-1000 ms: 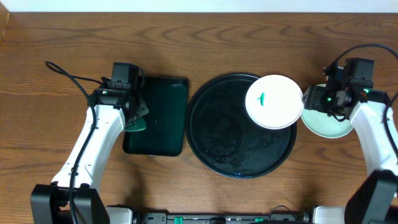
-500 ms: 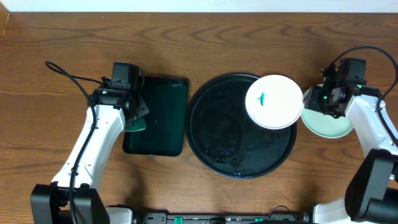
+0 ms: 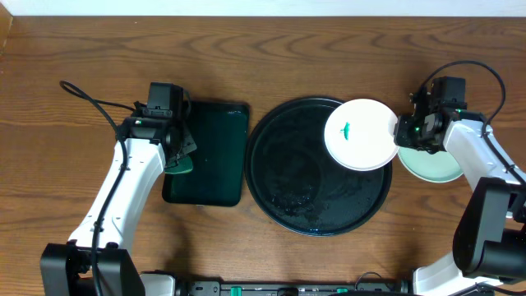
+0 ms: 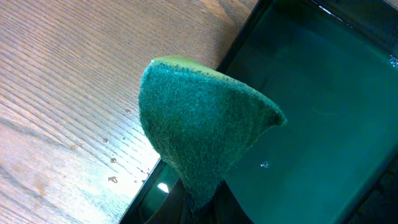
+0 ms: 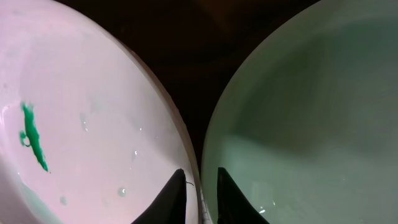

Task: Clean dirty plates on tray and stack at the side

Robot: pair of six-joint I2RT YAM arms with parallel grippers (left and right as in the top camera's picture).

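A white plate (image 3: 362,136) with a small green smear (image 3: 348,130) lies over the upper right rim of the round black tray (image 3: 279,177). My right gripper (image 3: 403,133) is at the plate's right edge. In the right wrist view its fingers (image 5: 201,193) are closing over the white plate's (image 5: 93,112) rim, one finger inside, one outside. A pale mint plate (image 3: 431,164) sits on the table just right of it, also seen as (image 5: 311,124). My left gripper (image 3: 179,156) is shut on a green sponge (image 4: 199,130) over the left edge of a rectangular dark green tray (image 3: 209,152).
The dark green rectangular tray (image 4: 311,112) lies left of the black tray, and water droplets dot the wood beside it. The black tray's surface looks wet. The wooden table's far edge meets a white wall at the top of the overhead view.
My right gripper has moved left from above the mint plate to the white plate's right rim, and its fingers are closing on it. The left arm has not moved.
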